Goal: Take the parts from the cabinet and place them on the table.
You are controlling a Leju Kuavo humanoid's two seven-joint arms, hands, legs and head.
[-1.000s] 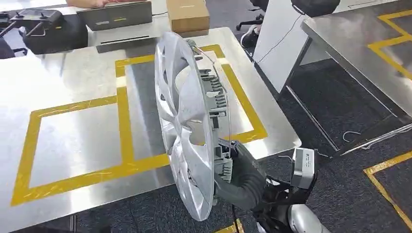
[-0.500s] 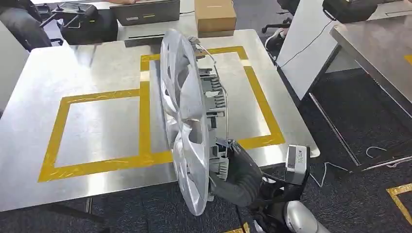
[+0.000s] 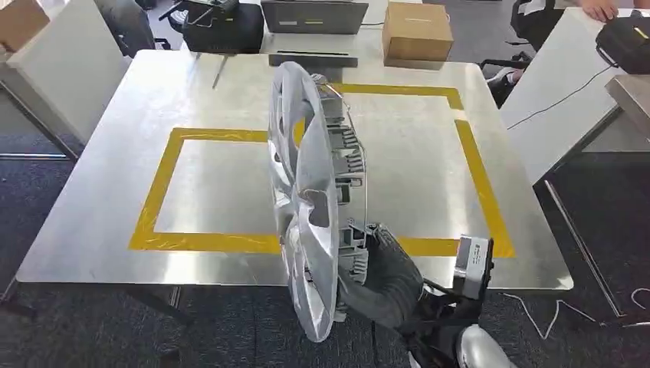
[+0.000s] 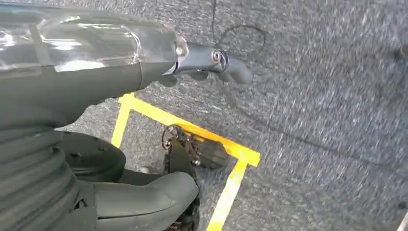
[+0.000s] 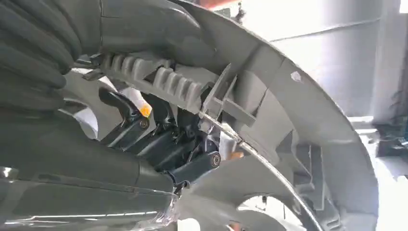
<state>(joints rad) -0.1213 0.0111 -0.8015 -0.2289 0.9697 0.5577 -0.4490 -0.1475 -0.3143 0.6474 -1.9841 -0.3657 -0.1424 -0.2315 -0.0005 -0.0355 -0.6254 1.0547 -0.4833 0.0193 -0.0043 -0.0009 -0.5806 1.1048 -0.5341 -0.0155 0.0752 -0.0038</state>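
The silver wheel cover (image 3: 310,199) stands on edge in the air over the near edge of the worktop (image 3: 100,192). Its disc is nearly vertical, long axis running from the near low rim up and away to the far high rim, and it leans slightly. The spoked outer face turns toward the robot's left; the ribbed back with its grey clips and wire ring turns toward the right. The lowest part of the rim hangs past the worktop's near edge, above the dark carpet (image 3: 77,337).

The right hand (image 3: 379,276) grips the cover at the lower back rim; in the right wrist view its dark fingers (image 5: 163,139) are hooked through the openings around the clip ridge of the wheel cover (image 5: 298,115).

Behind the cover lies the worktop, marked with yellow tape (image 3: 157,188) forming two rectangles. The steel inside both is bare. At the far edge sit a cardboard box (image 3: 416,34) and a laptop (image 3: 313,15), well apart from the cover.

The left hand (image 4: 211,60) hangs over grey carpet with yellow floor tape (image 4: 192,130); it holds nothing, its fingers loosely extended.
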